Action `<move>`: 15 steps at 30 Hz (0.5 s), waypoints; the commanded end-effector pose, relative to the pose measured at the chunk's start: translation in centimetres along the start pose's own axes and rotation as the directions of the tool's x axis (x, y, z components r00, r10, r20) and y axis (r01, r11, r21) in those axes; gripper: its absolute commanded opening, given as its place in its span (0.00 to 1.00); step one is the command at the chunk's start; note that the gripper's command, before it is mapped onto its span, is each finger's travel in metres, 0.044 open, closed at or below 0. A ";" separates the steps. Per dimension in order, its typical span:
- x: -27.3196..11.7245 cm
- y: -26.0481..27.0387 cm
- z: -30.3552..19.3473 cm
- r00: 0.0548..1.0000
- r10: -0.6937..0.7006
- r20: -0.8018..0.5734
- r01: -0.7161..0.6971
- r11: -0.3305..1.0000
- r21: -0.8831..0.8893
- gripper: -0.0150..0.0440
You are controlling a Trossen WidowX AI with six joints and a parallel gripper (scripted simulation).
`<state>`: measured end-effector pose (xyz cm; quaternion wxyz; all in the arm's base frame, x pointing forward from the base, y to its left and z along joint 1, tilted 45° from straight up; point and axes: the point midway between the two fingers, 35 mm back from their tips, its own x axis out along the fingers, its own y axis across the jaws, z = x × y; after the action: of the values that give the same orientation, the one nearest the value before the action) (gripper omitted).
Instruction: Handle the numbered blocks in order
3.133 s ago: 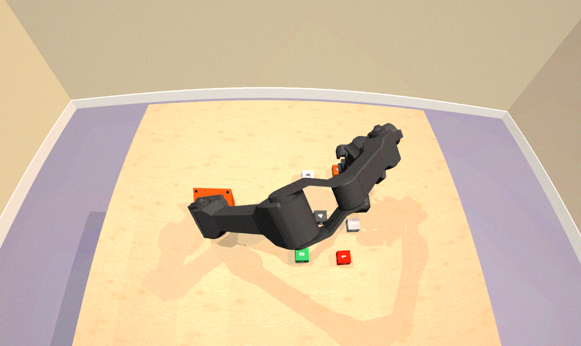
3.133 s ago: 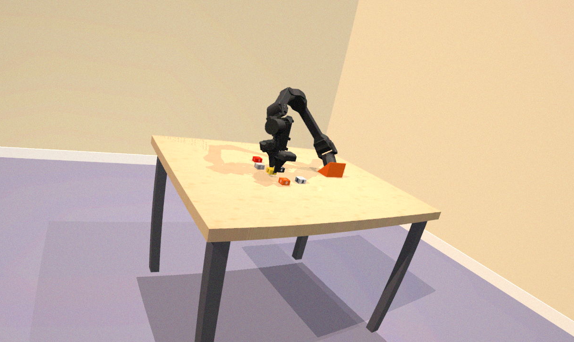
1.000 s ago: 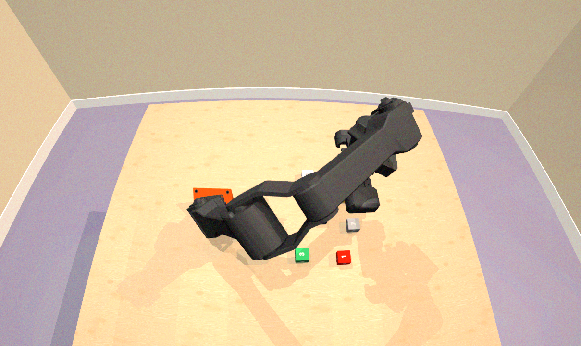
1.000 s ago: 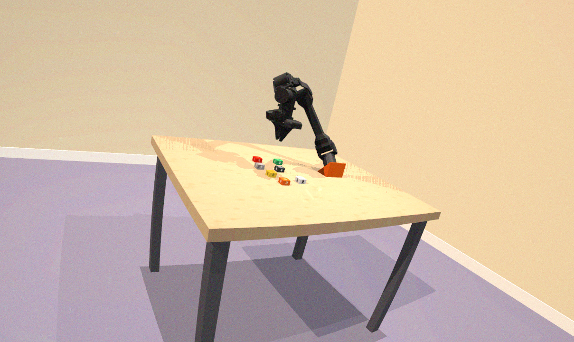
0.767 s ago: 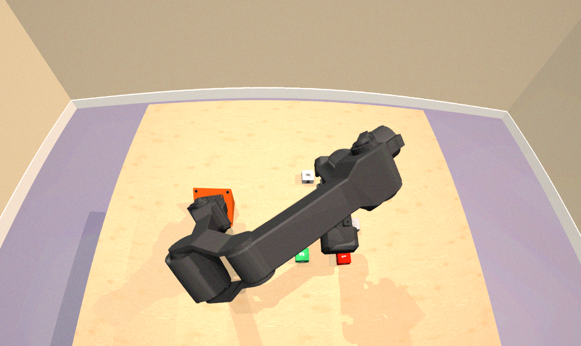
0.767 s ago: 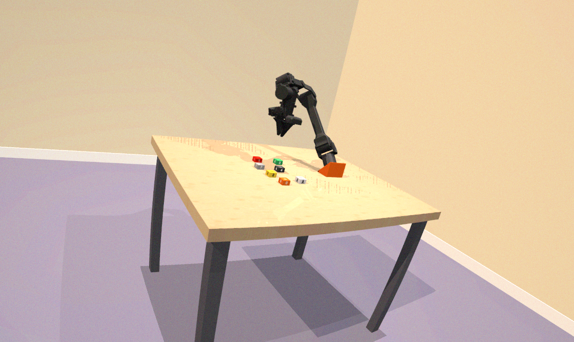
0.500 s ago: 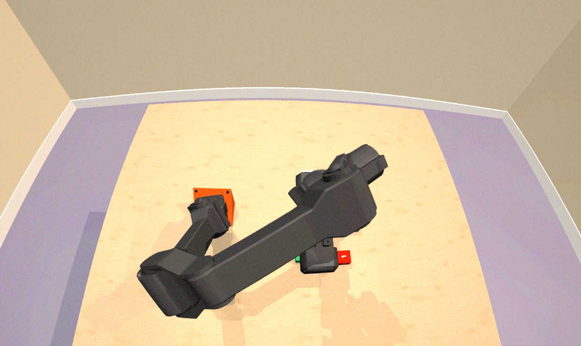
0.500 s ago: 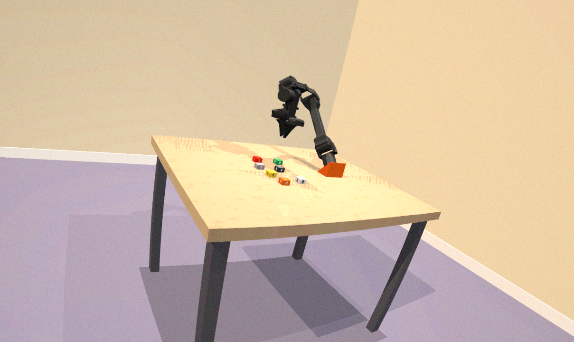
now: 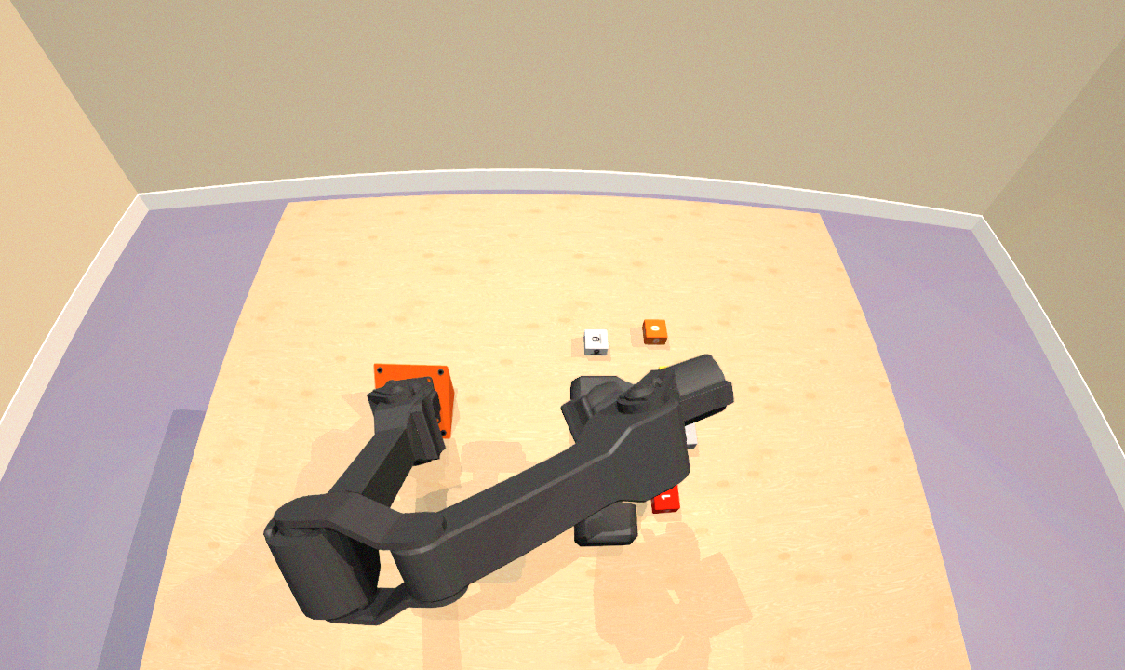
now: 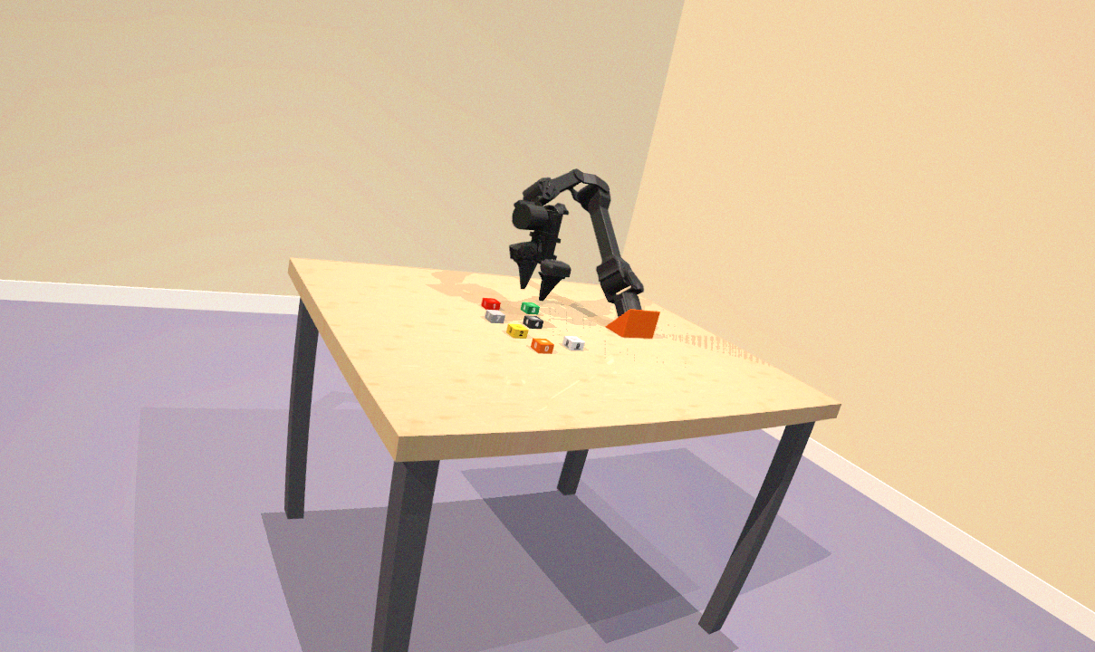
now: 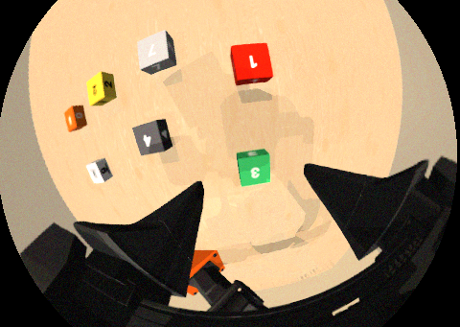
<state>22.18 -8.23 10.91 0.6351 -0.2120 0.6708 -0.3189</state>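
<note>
From my station I find the gripper (image 9: 604, 460) (image 10: 533, 293) (image 11: 256, 177) open and holding nothing, raised above the table (image 10: 600, 380). In the wrist view, the green block 3 (image 10: 530, 309) (image 11: 254, 170) appears between the fingers, with the red block 1 (image 9: 665, 500) (image 10: 490, 303) (image 11: 251, 62) beyond it. Left lie the dark block 4 (image 10: 533, 322) (image 11: 151, 137), grey 7 (image 9: 689, 436) (image 10: 494, 317) (image 11: 154, 52), yellow 2 (image 9: 661, 368) (image 10: 516, 330) (image 11: 101, 88), orange 0 (image 9: 654, 330) (image 10: 542, 346) (image 11: 75, 118) and a white block (image 9: 595, 340) (image 10: 572, 343) (image 11: 99, 171), digit unclear. From above, the arm (image 9: 541, 508) (image 10: 603, 226) hides 3 and 4 and mostly covers 2.
</note>
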 end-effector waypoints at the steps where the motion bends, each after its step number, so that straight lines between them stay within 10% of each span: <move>1: 0.7 -0.1 -0.1 1.000 -0.003 0.000 0.003 1.000 -0.002 0.93; 15: 2.9 -0.2 -0.1 1.000 -0.004 0.000 0.004 1.000 -0.001 0.93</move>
<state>21.95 -9.91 9.25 0.6360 -0.2114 0.6699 -0.3195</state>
